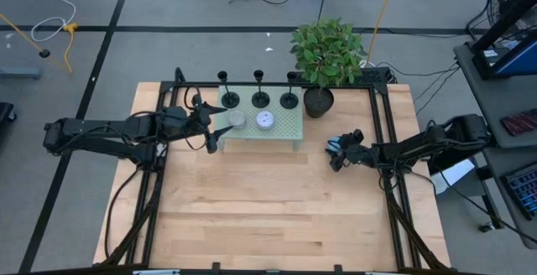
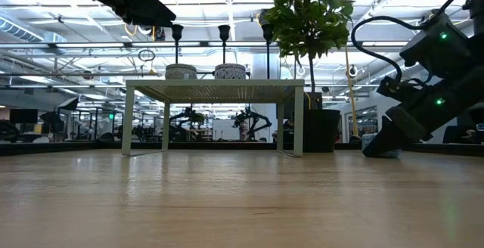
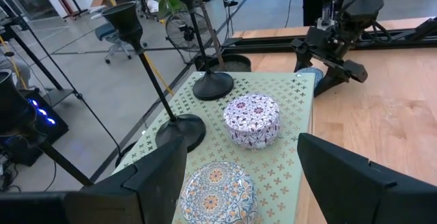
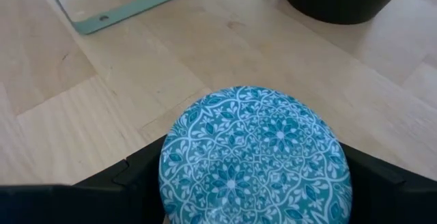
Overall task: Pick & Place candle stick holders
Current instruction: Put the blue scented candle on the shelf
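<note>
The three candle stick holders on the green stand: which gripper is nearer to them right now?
Left. The left gripper is open at the left end of the green stand, beside the candle stick holders. The right gripper sits on the table past the stand's right end, around a blue patterned tin.

3 candle stick holders (image 1: 229, 99) (image 1: 261, 99) (image 1: 289, 100) are standing in a row on 1 pale green stand (image 1: 289, 126). 3 patterned round tins are showing: 2 on the stand (image 1: 237, 118) (image 1: 265, 120) and 1 blue tin (image 4: 256, 157) on the table. 1 potted plant (image 1: 325, 53) is sitting beside the stand. 2 arms are working.
</note>
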{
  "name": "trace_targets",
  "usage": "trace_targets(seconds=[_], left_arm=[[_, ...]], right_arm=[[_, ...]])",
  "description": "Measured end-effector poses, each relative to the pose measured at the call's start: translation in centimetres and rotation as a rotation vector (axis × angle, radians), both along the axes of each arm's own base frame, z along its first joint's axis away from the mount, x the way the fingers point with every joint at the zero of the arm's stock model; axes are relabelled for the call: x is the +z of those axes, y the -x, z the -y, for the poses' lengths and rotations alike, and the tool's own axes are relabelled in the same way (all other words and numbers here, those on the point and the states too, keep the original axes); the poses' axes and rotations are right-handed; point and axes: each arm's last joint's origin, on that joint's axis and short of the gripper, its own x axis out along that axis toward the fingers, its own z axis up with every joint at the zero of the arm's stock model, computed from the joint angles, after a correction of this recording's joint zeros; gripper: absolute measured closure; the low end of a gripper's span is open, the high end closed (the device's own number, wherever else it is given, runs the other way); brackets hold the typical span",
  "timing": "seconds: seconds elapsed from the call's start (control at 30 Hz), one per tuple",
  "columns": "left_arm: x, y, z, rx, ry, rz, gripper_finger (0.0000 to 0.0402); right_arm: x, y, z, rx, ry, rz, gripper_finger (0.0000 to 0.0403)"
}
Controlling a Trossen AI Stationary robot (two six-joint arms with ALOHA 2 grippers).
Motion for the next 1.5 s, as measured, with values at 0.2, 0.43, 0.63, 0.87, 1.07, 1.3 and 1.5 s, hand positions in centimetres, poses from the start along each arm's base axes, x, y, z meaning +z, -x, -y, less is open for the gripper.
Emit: trace_targets(seconds=[0.2,0.43,0.63,0.87,1.07,1.3,1.5], left_arm=[[0.0,0.0,0.0,0.0,0.0,0.0,0.0121],[0.0,0.0,0.0,-0.007,-0.02,-0.009,0.0121],[0.0,0.0,0.0,-0.007,-0.022,-0.01,0.0121],[0.0,0.0,0.0,-0.012,-0.037,-0.017,0.0121],[0.0,0.0,0.0,-0.013,-0.044,-0.019,0.0121],[0.0,0.0,0.0,-0.013,-0.042,-0.018,0.0121],[0.0,0.0,0.0,-0.014,-0.044,-0.019,0.0121]], right_arm=[[0.6,-0.3,0.0,0.006,0.003,0.069,0.0107],[2.2,-0.5,0.5,-0.021,0.028,0.197,0.0111],[6.1,-1.1,1.0,0.0,0.211,0.477,0.0111],[10.3,-1.9,1.2,0.042,0.357,0.679,0.011],[14.3,-6.5,1.4,0.152,0.384,0.492,0.011],[15.8,-11.5,2.9,0.164,0.346,0.332,0.011],[14.3,-13.7,4.5,0.213,0.269,0.301,0.011]])
